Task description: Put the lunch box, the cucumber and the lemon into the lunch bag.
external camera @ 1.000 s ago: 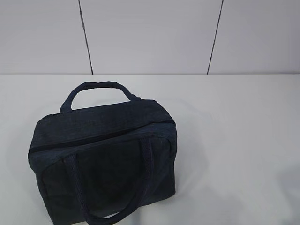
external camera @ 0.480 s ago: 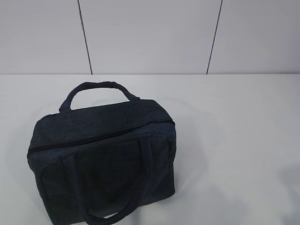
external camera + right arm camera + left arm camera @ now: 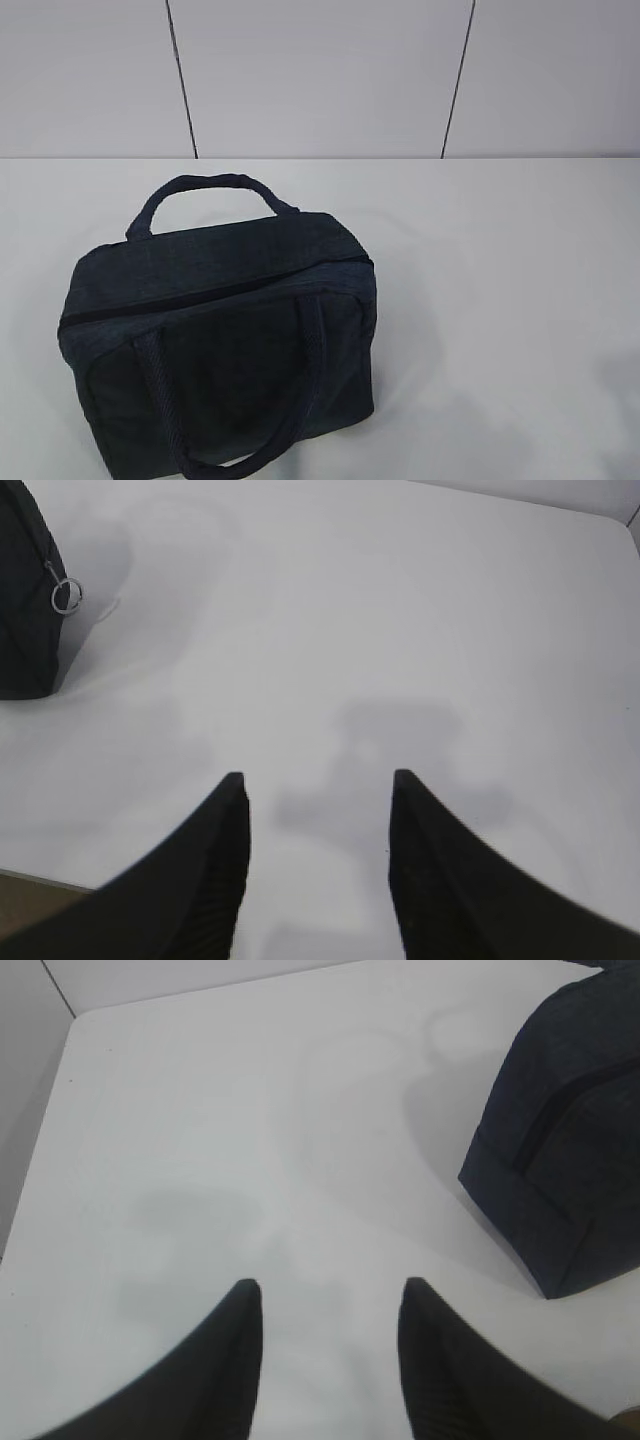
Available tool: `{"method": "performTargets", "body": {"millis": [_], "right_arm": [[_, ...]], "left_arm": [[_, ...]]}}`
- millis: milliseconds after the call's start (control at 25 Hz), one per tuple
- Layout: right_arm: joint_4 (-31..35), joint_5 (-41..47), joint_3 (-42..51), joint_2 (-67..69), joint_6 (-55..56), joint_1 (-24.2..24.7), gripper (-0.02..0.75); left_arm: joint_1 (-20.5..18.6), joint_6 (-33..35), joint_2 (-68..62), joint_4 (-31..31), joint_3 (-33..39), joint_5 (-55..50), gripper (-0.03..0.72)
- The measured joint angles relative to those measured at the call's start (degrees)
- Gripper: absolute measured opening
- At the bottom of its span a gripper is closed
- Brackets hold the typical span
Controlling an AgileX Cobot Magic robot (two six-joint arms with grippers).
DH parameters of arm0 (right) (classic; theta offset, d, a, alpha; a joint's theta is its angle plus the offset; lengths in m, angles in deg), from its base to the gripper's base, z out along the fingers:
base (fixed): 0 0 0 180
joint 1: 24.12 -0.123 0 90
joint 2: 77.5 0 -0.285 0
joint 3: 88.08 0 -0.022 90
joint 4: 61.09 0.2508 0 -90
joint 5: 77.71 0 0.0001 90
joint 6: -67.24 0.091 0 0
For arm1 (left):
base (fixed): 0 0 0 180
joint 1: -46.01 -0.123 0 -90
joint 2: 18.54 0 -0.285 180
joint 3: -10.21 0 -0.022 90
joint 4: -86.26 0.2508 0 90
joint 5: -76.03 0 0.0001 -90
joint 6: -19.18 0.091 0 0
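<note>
The dark navy lunch bag [image 3: 220,340] stands on the white table at the left of the exterior view, its top zipper shut and both looped handles showing. One end of the lunch bag [image 3: 565,1150] fills the right edge of the left wrist view. The other end [image 3: 25,600] shows at the left of the right wrist view, with the metal ring pull [image 3: 66,596] hanging there. My left gripper [image 3: 331,1285] hovers open over bare table, nothing between its fingers. Likewise open and empty is my right gripper [image 3: 316,776]. The lunch box, the cucumber and the lemon are out of view.
The white table [image 3: 500,280] runs back to a pale panelled wall [image 3: 320,75]. Its far left corner and edge [image 3: 70,1030] show in the left wrist view. In the right wrist view the table's near edge [image 3: 30,878] shows at the lower left.
</note>
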Motion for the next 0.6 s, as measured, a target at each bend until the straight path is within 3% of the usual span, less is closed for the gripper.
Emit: {"method": "performTargets", "body": {"millis": [600], "right_arm": [[0.00,0.00,0.00,0.00,0.12,0.00,0.334]], "left_arm": [[0.00,0.04,0.00,0.00,0.00,0.00,0.325]]}}
